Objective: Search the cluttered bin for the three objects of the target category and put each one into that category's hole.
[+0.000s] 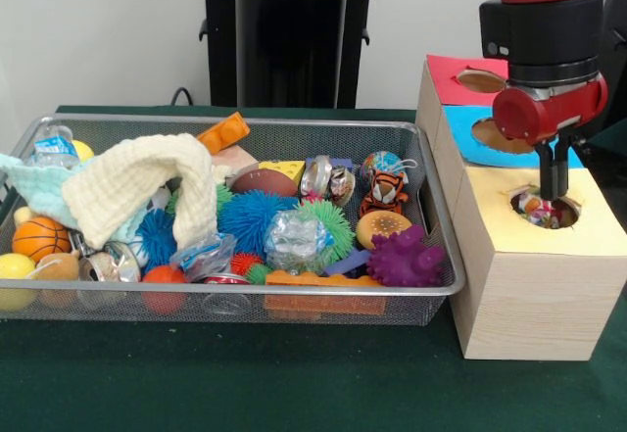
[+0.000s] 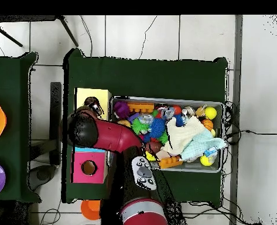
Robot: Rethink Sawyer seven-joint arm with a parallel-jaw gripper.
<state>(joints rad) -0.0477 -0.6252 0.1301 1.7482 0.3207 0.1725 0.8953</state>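
The wire mesh bin (image 1: pixel 245 119) lies on the green table, full of mixed toys; it also shows in the overhead view (image 2: pixel 164 98). To its right stands a row of wooden boxes. My gripper (image 1: pixel 553 195) hangs slightly tilted over the round hole of the yellow-topped box (image 1: pixel 588 226), its tips at the hole's mouth. A small bundle of white, red and green (image 1: pixel 532 207) shows inside the hole, just left of the tips. In the overhead view the arm covers the gripper over the yellow box (image 2: pixel 99 95).
In the bin lie a cream cloth (image 1: pixel 147 182), a purple spiky toy (image 1: pixel 404 259), a tiger toy (image 1: pixel 387 192), a blue spiky ball (image 1: pixel 253 218) and a small basketball (image 1: pixel 39 238). Behind the yellow box stand a blue-topped box (image 1: pixel 470 119) and a red-topped box (image 1: pixel 449 72).
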